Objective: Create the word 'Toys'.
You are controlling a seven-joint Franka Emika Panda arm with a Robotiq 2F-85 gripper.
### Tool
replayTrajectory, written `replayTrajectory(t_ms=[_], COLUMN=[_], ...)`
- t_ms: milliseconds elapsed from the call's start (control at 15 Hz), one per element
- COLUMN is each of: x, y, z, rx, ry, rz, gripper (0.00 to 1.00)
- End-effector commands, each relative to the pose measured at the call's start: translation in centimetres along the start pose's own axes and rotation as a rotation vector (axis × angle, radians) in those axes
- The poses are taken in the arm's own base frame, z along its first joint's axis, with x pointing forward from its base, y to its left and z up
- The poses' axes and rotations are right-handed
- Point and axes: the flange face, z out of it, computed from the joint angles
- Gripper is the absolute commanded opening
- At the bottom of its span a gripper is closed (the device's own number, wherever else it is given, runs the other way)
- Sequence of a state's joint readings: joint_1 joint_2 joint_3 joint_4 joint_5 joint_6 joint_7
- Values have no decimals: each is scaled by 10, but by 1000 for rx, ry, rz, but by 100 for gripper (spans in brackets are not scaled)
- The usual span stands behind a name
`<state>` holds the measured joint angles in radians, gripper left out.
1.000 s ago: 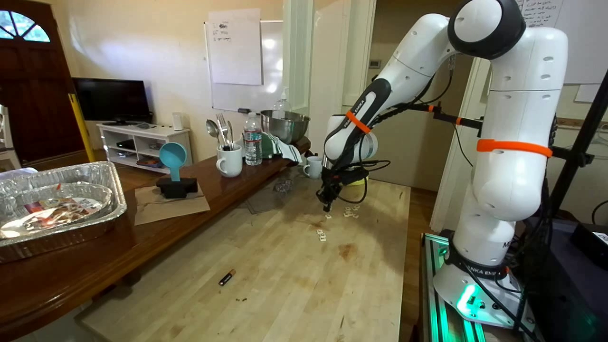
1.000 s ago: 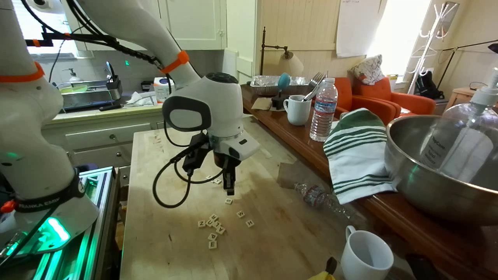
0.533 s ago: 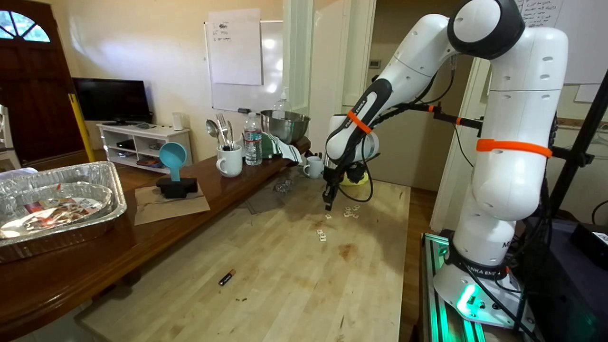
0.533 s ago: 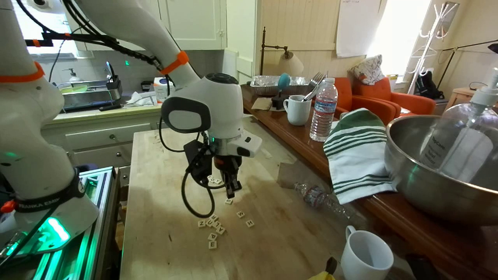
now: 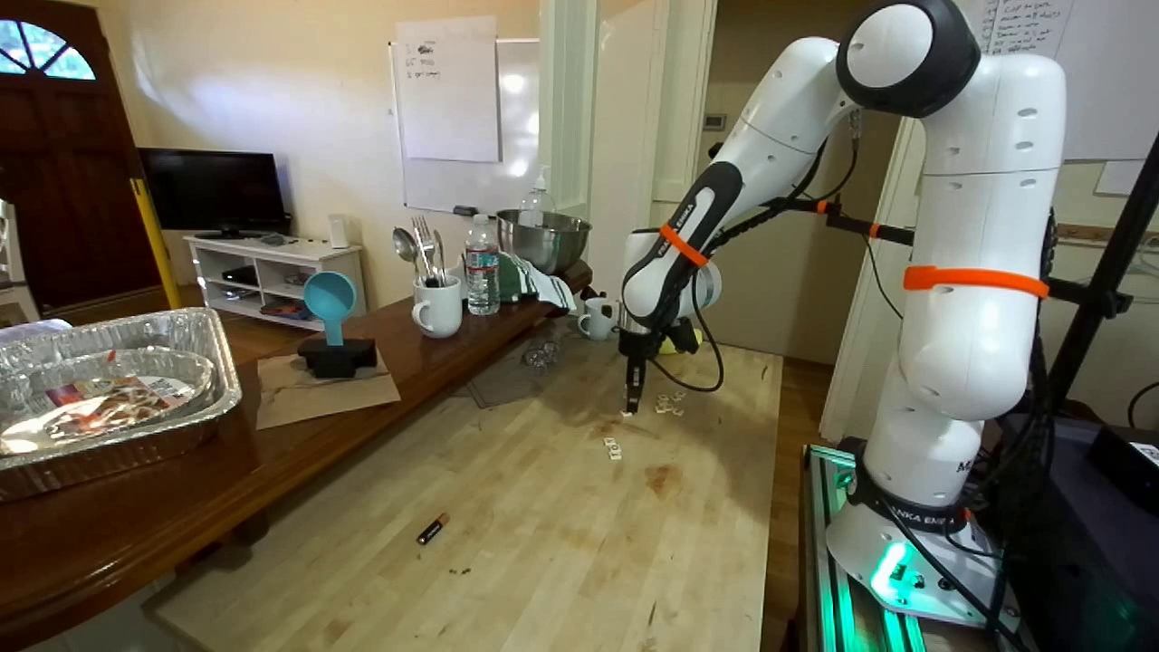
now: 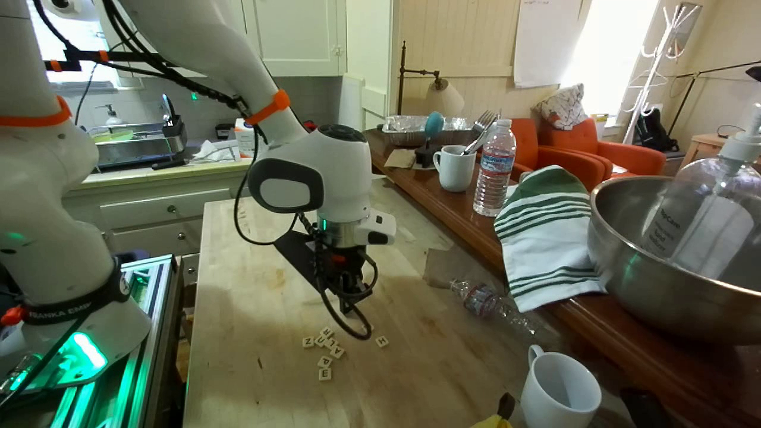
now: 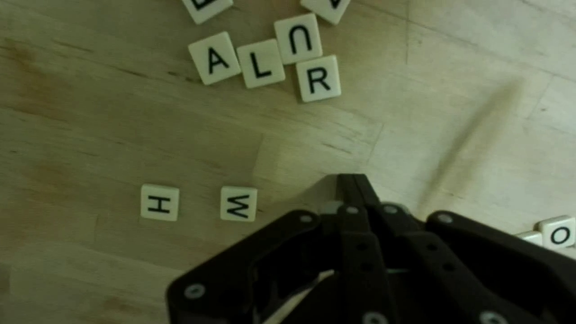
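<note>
The task's pieces are small whitish letter tiles on the table. In the wrist view, an O tile (image 7: 559, 231) touches a half-hidden tile at the right. A short column of tiles (image 5: 615, 455) shows in an exterior view. My gripper (image 7: 353, 177) is pointed down with its fingertips together, nothing visible between them. It also shows in both exterior views (image 5: 633, 408) (image 6: 346, 308). A single tile (image 5: 627, 414) lies at the fingertips, mostly hidden behind them in the wrist view. A W tile (image 7: 238, 204) and an H tile (image 7: 159, 202) lie left of the fingers.
Other tiles, including R (image 7: 318, 78), L (image 7: 261, 63) and A (image 7: 214, 58), are clustered nearby. A white mug (image 6: 562, 392), a lying bottle (image 6: 484, 302), a battery (image 5: 433, 529) and a raised wooden counter (image 5: 217, 489) are around. A cable hangs beside the gripper.
My gripper has turned about its wrist and come down close to the tabletop at the single tile. It now hides the S tile in an exterior view. The tiles in view look unmoved.
</note>
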<state>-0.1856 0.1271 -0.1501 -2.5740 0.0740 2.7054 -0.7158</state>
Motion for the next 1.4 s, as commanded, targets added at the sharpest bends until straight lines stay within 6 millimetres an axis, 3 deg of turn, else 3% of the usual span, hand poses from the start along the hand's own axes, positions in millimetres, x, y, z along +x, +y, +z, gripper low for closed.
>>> replayTrajectory(t_ms=[0, 400, 1333], x=[0, 1, 8], y=[-1, -4, -44], z=[9, 15, 22], rx=[-3, -25, -36], ry=[-12, -35, -109], rz=[-84, -6, 507], gripper=[0, 0, 0])
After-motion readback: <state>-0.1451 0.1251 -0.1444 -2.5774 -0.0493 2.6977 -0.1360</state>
